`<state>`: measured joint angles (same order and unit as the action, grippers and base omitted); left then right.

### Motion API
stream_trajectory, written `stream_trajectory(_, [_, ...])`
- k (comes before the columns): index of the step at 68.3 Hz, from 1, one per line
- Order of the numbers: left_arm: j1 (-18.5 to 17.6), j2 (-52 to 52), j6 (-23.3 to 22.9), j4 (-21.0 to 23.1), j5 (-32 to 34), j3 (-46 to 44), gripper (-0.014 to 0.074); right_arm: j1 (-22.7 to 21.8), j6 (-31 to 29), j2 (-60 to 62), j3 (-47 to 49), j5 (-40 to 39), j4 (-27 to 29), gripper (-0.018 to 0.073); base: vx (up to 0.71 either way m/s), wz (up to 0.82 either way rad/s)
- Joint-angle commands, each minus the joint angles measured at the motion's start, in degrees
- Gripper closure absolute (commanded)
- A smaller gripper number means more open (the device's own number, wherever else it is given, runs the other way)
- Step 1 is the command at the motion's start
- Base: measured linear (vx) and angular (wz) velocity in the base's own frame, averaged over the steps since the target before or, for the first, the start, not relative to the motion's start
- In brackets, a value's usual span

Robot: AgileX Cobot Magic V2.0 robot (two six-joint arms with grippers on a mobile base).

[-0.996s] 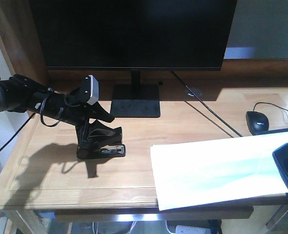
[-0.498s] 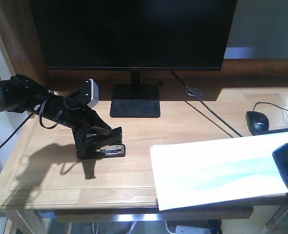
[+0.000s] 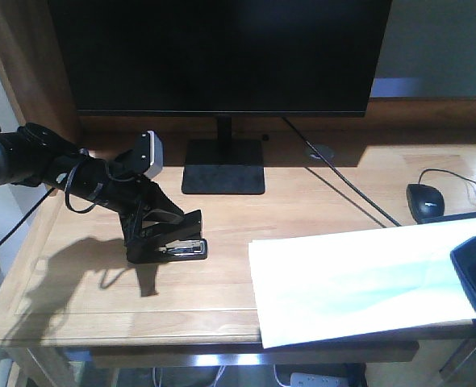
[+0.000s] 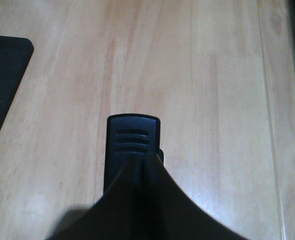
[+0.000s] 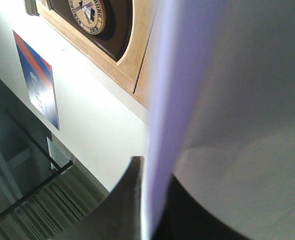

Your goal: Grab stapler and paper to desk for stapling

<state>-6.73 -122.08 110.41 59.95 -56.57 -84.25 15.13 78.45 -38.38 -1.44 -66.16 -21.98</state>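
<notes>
Nearest the front edge, the white rectangular sheet of paper (image 3: 351, 282) lies across the right half of the light-wood plank desk (image 3: 85, 298), and its near edge hangs a little over the front. The right gripper (image 3: 470, 262) sits at the sheet's far right end. Its wrist view shows the paper edge-on against a dark finger, so I judge the fingers pinch the sheet.

Further in and to the left, the small black stapler (image 3: 181, 246) sits low on the desk, well apart from the paper's left edge. The left gripper (image 3: 153, 238) comes down on it from above, and its fingers appear pressed onto the stapler's rear. I cannot tell whether the base fully touches the wood.

The step in hand looks like placing both things for stapling. To do it well, the left arm should settle the stapler flat before its fingers let go, with the stapler's mouth turned toward the sheet. The right arm should slide the paper inward, low and level, so it does not buckle.

Beyond them, the black computer mouse (image 3: 425, 201) and the black monitor (image 3: 222, 56) stand clear of the working area.
</notes>
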Motion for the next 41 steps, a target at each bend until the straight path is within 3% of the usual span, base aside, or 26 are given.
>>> stream_trajectory(1, [-0.17, 3.60, -0.67, 2.92, -1.03, -1.38, 0.0604, 0.00, -0.81, -0.05, -1.44, -7.86, 0.86, 0.0561, 0.00, 0.00])
stream_trajectory(29, [-0.17, 3.60, -0.67, 2.92, -1.03, -1.38, 0.0604, 0.00, -0.72, -0.05, -1.39, -8.18, 1.58, 0.0561, 0.00, 0.00])
stream_trajectory(41, [-0.17, 3.60, -0.67, 2.92, -1.03, -1.38, 0.0603, 0.00, -0.52, -0.05, -1.33, -6.45, -0.52, 0.0561, 0.00, 0.00])
